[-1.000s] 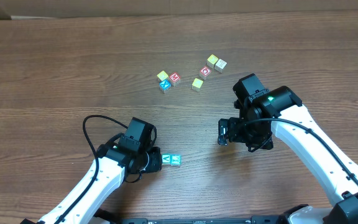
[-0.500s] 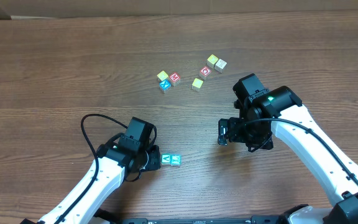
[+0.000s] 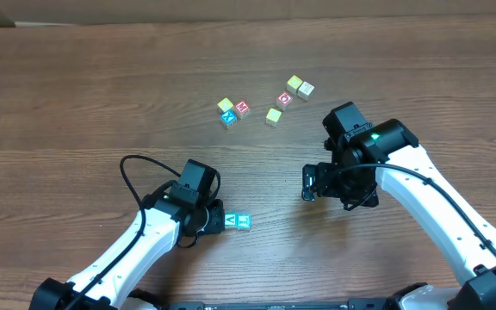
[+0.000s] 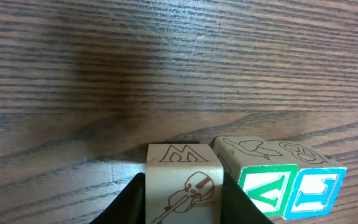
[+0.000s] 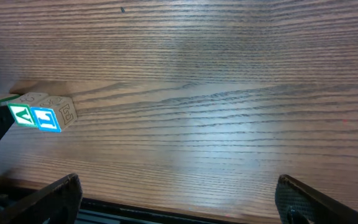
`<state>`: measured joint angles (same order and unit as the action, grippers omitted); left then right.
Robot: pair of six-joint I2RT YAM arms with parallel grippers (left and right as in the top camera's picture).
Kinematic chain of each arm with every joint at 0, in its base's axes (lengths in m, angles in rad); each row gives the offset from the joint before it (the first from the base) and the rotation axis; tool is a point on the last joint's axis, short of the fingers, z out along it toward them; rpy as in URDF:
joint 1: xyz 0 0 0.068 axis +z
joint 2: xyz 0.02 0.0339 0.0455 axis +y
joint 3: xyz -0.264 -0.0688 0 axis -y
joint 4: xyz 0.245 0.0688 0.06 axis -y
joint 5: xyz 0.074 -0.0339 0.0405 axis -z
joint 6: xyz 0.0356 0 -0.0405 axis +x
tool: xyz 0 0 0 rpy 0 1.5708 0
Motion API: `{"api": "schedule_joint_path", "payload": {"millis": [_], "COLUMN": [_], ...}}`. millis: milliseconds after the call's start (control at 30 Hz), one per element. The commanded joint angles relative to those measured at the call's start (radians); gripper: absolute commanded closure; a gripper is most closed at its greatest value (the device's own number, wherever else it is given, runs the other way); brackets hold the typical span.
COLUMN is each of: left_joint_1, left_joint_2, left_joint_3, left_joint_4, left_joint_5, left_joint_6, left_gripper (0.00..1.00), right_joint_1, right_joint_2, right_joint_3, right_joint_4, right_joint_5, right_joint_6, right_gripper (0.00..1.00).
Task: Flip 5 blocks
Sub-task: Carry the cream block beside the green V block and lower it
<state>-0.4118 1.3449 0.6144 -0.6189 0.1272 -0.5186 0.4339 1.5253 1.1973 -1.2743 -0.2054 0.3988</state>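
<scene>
Clamping the violin block (image 4: pixel 179 155) in the left pincer (image 4: pixel 183 177): closed narrow, one black finger against each side of the cube. Stands on the table (image 4: pixel 166 62) with the violin drawing face up and the letter M on one side. Sits just beside a green-framed block (image 4: pixel 263 186) on its right in the left wrist view, itself touching a blue-framed block (image 4: pixel 316 193). Forms one short row with these two. Lies, seen from overhead, in the lower left part of the table.

Holds nothing in the right pincer (image 5: pixel 179 182): spread wide, with fingers at the two lower corners of the right wrist view and bare wood between. Positioned right of centre in the overhead view, well apart from the row and pointing toward it.

Shows also a group of seven blocks (image 3: pixel 273 115) in the upper middle of the overhead view, well apart from both pincers. Comprises yellow, blue and red faces at the left, yellow-green and red in the middle, and two pale cubes touching at the right.
</scene>
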Motion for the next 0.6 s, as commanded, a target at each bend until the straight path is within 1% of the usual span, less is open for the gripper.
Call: {"api": "schedule_joint_path", "payload": {"millis": [0,267,567], "left_joint_1": [-0.001,-0.001,-0.001], "left_joint_2": [0.008,0.008,0.008], "left_joint_3": [-0.004,-0.004,-0.003], "left_joint_4": [0.005,0.008,0.019], "left_joint_5": [0.013,0.012,0.013], "left_joint_6": [-0.009,-0.010,-0.010], "left_gripper": [0.74,0.67,0.66], "right_joint_1": [0.005,0.005,0.005], "right_joint_2": [-0.004,-0.004,-0.004], "right_joint_3": [-0.002,-0.003,-0.003], "right_joint_4": [0.004,0.004,0.004], "right_joint_5": [0.003,0.003,0.003], "right_joint_6": [-0.006,-0.006,-0.006], "right_gripper": [0.00,0.00,0.00]}}
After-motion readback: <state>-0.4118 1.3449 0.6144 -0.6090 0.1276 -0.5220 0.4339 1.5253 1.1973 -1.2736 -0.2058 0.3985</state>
